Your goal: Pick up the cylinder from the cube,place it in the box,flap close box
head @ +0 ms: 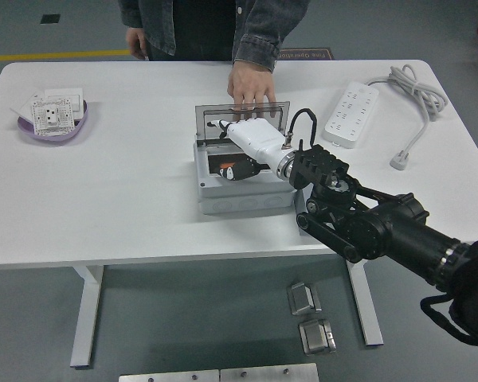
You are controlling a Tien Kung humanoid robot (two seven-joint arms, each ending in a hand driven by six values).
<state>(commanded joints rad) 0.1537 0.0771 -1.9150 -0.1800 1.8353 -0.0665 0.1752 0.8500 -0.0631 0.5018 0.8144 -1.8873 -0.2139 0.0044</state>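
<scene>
Right hand at box flap, person's hand behind

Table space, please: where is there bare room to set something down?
Bare: between the purple dish and the box, and along the near edge. Crowded: around the box, with the right hand and the person's hand; power strip far right.

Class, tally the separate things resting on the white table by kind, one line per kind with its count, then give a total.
Grey box with hinged lid: 1
Orange and black object inside the box: 1
White power strip with cable: 1
Purple dish: 1
White socket plates in the dish: 2 visible, perhaps more beneath
Total: 6
</scene>
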